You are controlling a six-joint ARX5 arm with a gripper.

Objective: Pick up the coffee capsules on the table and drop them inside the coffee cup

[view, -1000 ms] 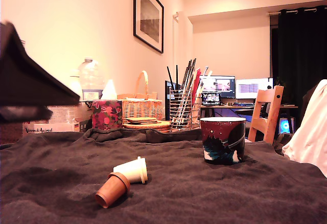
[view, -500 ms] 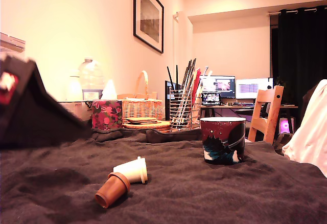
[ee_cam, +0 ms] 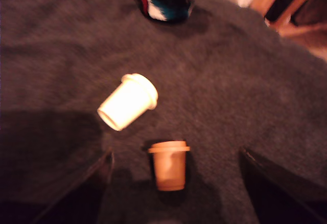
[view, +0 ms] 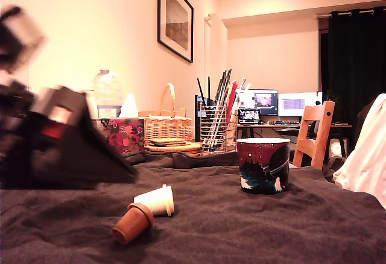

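Grey-brown fuzzy table point(view: 289, 222) cloth, lamplit room

The table point(view: 253, 228) wears a dark, fuzzy cloth. On it, a brown capsule point(view: 132, 223) and a cream capsule point(view: 155, 201) lie tipped over, a small gap between them; the maroon coffee cup point(view: 263, 165) stands upright, well apart.

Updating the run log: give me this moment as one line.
phase: approach | gripper: open, over brown capsule | cream capsule: lying on table | coffee cup: upright, contents unseen
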